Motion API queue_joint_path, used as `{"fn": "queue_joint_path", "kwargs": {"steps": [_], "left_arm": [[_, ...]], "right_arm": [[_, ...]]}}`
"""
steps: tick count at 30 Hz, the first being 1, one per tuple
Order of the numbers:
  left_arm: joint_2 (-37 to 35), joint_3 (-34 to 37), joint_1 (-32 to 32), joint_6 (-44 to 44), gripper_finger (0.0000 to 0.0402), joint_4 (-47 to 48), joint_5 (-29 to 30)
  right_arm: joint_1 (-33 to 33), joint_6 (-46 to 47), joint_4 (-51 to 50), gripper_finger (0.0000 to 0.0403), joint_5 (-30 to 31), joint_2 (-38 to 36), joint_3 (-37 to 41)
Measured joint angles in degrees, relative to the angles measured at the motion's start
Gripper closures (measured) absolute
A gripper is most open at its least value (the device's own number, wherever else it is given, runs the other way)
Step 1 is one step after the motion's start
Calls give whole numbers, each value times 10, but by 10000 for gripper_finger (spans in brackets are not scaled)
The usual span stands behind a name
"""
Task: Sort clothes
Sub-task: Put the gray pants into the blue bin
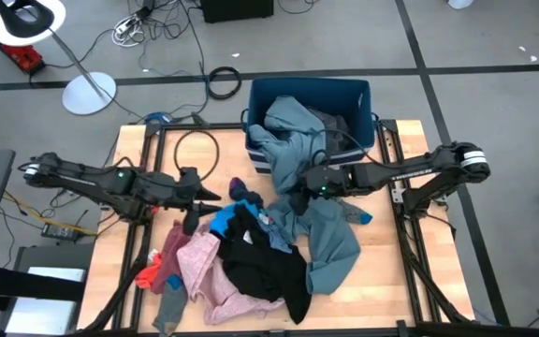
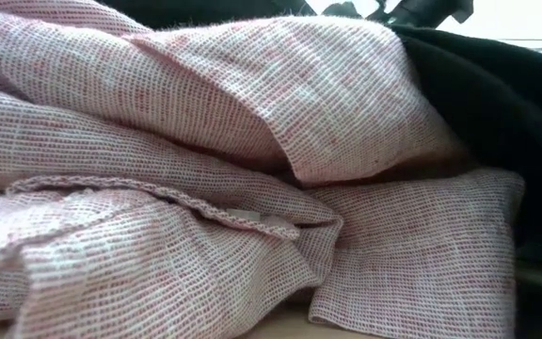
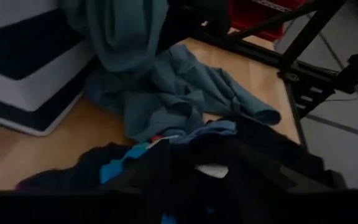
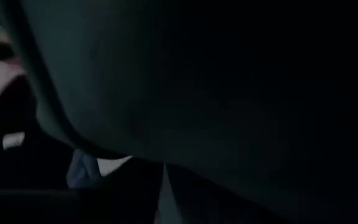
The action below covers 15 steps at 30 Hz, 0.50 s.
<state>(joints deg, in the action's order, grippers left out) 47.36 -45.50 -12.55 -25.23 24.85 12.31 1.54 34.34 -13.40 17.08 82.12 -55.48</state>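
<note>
A dark blue bin (image 1: 309, 103) stands at the table's far edge. A teal-grey garment (image 1: 321, 229) spills from it over its near wall onto the table, also in the left wrist view (image 3: 179, 93). Nearer lies a heap of clothes: black (image 1: 262, 260), pink (image 1: 209, 271), bright blue (image 1: 225, 221), red-orange (image 1: 148, 274), a grey sock (image 1: 168, 304). My right gripper (image 1: 294, 198) is down at the teal-grey garment just in front of the bin; dark cloth (image 4: 216, 81) fills its wrist view. My left gripper (image 1: 199, 208) hovers open at the heap's far left, above the pink and blue pieces.
Pink fabric (image 2: 205, 169) and black fabric (image 2: 506, 113) block the low view. Dark frame rails (image 1: 396, 201) run along the table's sides. A black cable loop (image 1: 195, 150) lies at the far left. Bare wood (image 1: 410, 271) shows at the near right.
</note>
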Motion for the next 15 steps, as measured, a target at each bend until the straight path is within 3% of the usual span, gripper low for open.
{"fn": "queue_joint_path", "kwargs": {"steps": [5,11,15], "left_arm": [[-43,0,0,18,239,30,7],[-55,10,0,41,239,45,14],[-55,67,0,37,239,-3,25]], "right_arm": [[-1,-6,16,376,-4,-1,0],[19,-22,5,397,-4,-44,-23],[36,-54,-58,399,29,-65,-97]]}}
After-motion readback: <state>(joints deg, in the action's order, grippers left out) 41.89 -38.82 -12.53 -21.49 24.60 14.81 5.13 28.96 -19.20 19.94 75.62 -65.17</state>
